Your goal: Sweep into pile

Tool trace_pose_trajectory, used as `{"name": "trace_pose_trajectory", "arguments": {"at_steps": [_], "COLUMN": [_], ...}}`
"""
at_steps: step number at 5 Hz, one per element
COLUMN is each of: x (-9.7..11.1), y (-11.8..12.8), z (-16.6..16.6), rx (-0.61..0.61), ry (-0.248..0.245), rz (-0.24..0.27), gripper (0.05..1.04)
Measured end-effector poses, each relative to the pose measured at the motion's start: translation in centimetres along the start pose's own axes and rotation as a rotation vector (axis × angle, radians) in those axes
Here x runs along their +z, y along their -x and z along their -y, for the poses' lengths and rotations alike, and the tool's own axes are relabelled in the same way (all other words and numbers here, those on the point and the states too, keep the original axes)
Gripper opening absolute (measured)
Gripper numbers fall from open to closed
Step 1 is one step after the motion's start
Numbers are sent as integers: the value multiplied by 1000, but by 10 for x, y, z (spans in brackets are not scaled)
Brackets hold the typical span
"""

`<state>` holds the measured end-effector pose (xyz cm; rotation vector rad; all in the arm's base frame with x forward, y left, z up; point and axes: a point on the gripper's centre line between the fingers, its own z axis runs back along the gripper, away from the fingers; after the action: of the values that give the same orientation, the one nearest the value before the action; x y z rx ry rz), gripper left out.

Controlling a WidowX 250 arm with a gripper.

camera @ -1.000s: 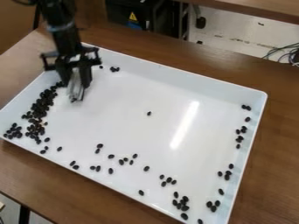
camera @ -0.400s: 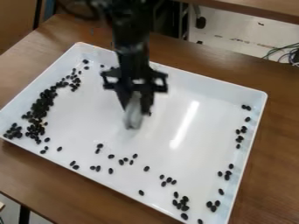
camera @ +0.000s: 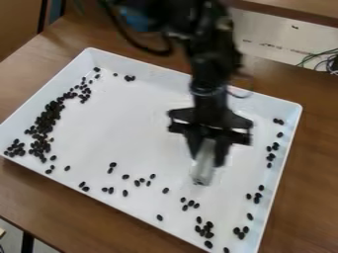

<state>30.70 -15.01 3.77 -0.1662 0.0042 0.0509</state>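
The gripper (camera: 210, 160) hangs over the right-central part of the white tray (camera: 125, 123), its fingers closed around a pale grey-white tool (camera: 204, 168) that points down at the tray floor. Dark beans are heaped most thickly along the tray's left side, in a dense cluster (camera: 46, 121). A looser scatter (camera: 137, 183) runs along the front side. More beans stand in small groups near the front right corner (camera: 204, 230) and along the right wall (camera: 271, 157). A few others (camera: 129, 78) lie by the back wall.
The tray's raised walls surround the beans, and it rests on a brown wooden table (camera: 310, 173). Behind the table are a second wooden surface (camera: 304, 12) and some cables (camera: 320, 59) at the right.
The gripper has travelled with the tool from the tray's back left toward the right and front. Beans at the back left are uncovered, and the lone bean near the middle has left its spot.
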Motion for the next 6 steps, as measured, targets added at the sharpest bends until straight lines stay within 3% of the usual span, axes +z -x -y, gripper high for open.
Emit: {"name": "trace_pose_trajectory", "arguments": {"at_steps": [1,3,4,5,6], "x": [-17,-35,-39,-36,-31], "y": [14,32,39,49,50], "z": [27,29,4,-33,-59], "rx": [1,15,19,11,28], "ry": [36,45,23,-56,-94], "rz": [-3,-17,-23,-30,-28], "gripper": [360,360,360,360,360]}}
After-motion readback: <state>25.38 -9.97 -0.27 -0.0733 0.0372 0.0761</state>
